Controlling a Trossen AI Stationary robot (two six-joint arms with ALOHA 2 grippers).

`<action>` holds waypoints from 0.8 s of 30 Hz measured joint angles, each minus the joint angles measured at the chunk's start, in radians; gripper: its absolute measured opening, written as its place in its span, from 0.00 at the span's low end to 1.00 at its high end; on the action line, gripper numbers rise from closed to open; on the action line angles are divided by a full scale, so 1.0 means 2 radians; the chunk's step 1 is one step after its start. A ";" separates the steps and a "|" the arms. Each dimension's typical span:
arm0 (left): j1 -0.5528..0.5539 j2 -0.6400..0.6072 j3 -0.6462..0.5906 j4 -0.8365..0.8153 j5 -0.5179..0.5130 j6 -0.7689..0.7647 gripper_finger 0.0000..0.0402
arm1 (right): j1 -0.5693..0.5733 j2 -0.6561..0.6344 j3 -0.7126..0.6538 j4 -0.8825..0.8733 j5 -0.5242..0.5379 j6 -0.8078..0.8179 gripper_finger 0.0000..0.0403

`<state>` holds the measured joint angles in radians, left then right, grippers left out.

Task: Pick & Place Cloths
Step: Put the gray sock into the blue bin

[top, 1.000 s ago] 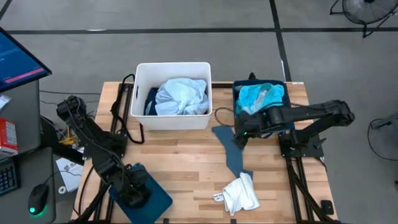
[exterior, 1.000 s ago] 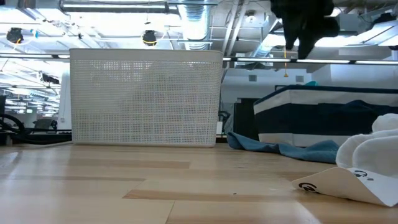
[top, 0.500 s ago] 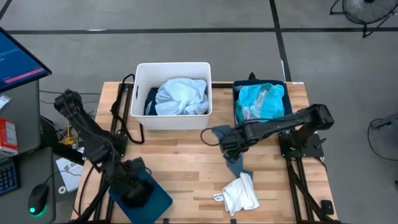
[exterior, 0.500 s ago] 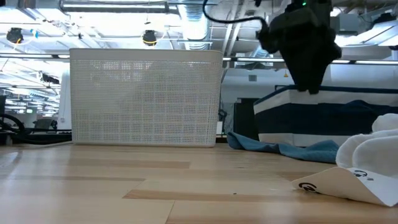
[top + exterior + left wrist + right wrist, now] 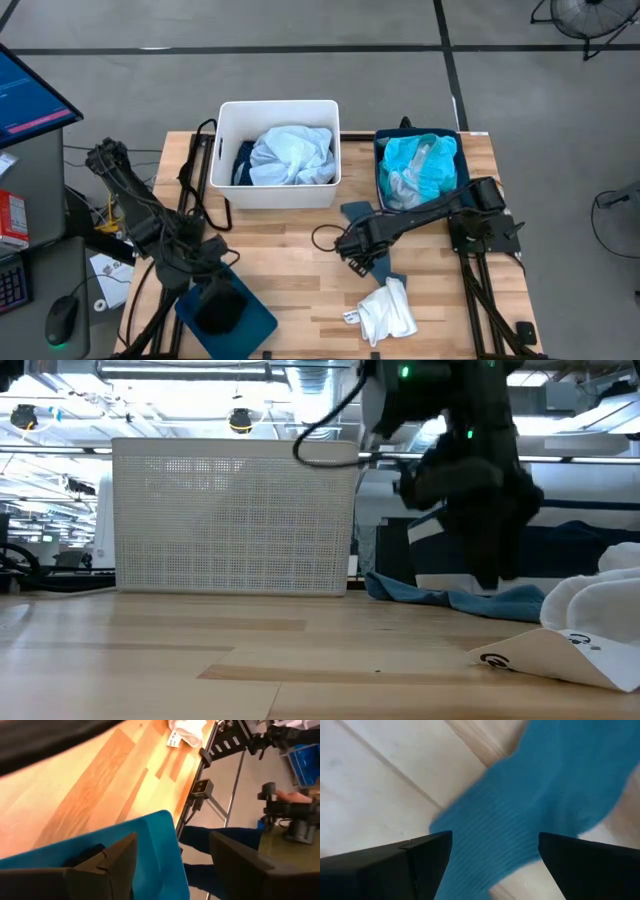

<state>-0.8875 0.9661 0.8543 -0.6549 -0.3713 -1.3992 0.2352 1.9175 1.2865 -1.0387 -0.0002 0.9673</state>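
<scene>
Since a second ago, swung from the dark teal tub [image 5: 383, 150] down over slate-blue ribbed cloth [image 5: 535, 805]; right gripper [image 5: 495, 851] spread apart, poised to pinch.

Left gripper [image 5: 170, 857] parked apart near the table's front-left corner.

A rigid white plastic bin [image 5: 225, 160] stood at the wooden table's [image 5: 290, 270] back edge, a pale crumpled cloth [image 5: 292, 155] inside it. Right of the bin sat a dark square tub [image 5: 380, 150] holding an aqua cloth [image 5: 422, 163]. Before the tub lay a long slate-blue cloth [image 5: 378, 262], with a white bundled cloth [image 5: 388, 310] nearer the front edge.
</scene>
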 joint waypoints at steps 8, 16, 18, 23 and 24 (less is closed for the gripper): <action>0.000 -0.001 0.000 0.007 -0.002 0.017 0.56 | 0.005 0.046 0.002 0.017 -0.051 -0.051 0.72; 0.000 -0.001 0.000 0.009 -0.002 0.028 0.56 | -0.001 0.044 0.001 0.043 -0.067 -0.061 0.46; 0.000 -0.001 0.000 0.009 -0.002 0.033 0.56 | -0.004 0.044 0.001 0.046 -0.072 -0.067 0.33; 0.000 -0.001 0.000 0.009 -0.014 0.043 0.56 | -0.011 0.043 0.000 0.077 -0.071 -0.081 0.04; 0.000 -0.001 0.000 0.009 -0.017 0.044 0.56 | -0.011 0.039 0.001 0.088 -0.063 -0.083 0.03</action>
<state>-0.8879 0.9638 0.8543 -0.6376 -0.4059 -1.3116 0.2131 1.9946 1.2883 -0.8630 -0.1253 0.8013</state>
